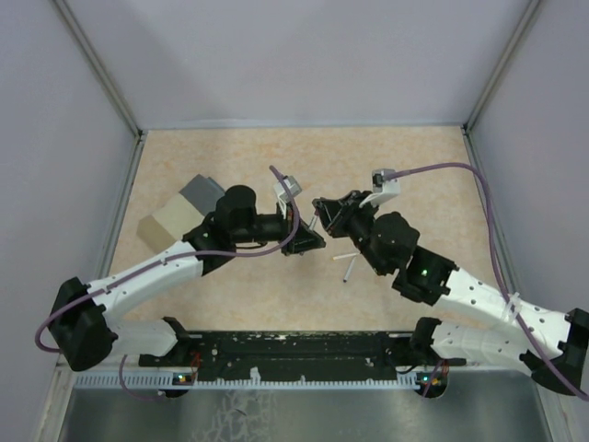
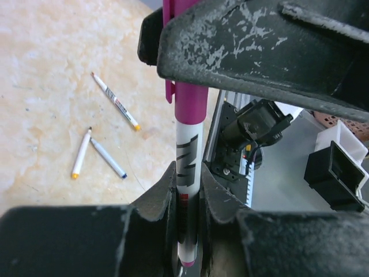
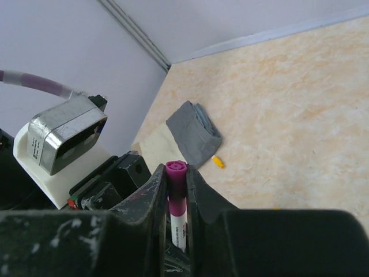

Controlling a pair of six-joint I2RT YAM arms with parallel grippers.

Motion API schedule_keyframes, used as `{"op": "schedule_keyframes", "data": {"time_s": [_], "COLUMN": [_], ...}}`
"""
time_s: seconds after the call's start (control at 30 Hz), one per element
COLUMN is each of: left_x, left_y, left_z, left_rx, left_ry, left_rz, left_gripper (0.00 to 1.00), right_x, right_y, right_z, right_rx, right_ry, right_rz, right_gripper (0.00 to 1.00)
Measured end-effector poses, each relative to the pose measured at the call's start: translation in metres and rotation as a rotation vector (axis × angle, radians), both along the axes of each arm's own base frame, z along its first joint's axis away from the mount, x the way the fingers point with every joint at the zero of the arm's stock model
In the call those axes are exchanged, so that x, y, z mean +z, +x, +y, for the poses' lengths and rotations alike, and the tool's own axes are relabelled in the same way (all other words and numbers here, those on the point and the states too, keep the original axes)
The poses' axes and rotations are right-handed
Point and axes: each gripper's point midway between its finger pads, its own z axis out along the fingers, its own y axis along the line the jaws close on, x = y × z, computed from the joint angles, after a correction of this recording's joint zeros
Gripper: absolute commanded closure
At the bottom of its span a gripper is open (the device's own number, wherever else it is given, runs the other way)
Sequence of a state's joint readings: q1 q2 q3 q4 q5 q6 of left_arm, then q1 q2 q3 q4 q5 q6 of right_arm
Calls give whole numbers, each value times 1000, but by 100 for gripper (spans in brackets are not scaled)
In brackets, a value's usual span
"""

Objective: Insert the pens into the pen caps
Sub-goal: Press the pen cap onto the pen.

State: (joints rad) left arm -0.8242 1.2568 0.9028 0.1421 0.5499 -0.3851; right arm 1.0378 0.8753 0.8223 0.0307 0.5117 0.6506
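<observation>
The left hand (image 2: 189, 182) and right hand (image 3: 176, 182) meet tip to tip above the middle of the table (image 1: 276, 157), both clamped on one pen (image 2: 188, 156). In the left wrist view the left hand's fingers (image 2: 164, 193) pinch the white barrel, which has black lettering. The pen's long axis runs straight up that frame. Its magenta cap (image 2: 190, 101) is seated over the upper end and points toward the camera, under the dark body of the right hand. A small magenta plug shows at the lower end.

In the right wrist view the right hand's fingers (image 3: 199, 193) press either side of the same pen. Here too it stands up the frame, with a magenta end poking just past the fingertips and white barrel below. From above, only a short white sliver shows between the hands, so its direction there is hard to read.

Three loose pens (image 2: 108, 157) lie flat on the table, below the hands, each angled differently. A yellow cap (image 3: 218, 163) lies just beside a folded grey and beige cloth (image 3: 193, 133) near the table's left edge.
</observation>
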Motion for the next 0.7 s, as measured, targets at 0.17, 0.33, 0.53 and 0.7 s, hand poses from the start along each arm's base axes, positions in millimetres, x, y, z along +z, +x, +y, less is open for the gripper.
{"op": "schedule_keyframes", "data": {"time_s": [0.17,0.33,0.53,0.7], "left_x": [17,38,47,28], "left_y": [19,34,30,39], "left_z": [2,21,40,53], "left_rx": [64,169,232,312], "left_ry": [-50,-99,-111,-21], "left_rz": [-64,-125,-168,-151], "left_gripper": [100,100,100,100], "right_x": [7,-1,2,-5], "right_y": [-3,-4,0,9], "right_z": [4,7,2,-9], "right_rx": [24,32,6,-59], "right_ry": [-47,-73,-90,-212], "right_rz": [-4,11,-9,-12], "right_gripper": [66,62,57,54]}}
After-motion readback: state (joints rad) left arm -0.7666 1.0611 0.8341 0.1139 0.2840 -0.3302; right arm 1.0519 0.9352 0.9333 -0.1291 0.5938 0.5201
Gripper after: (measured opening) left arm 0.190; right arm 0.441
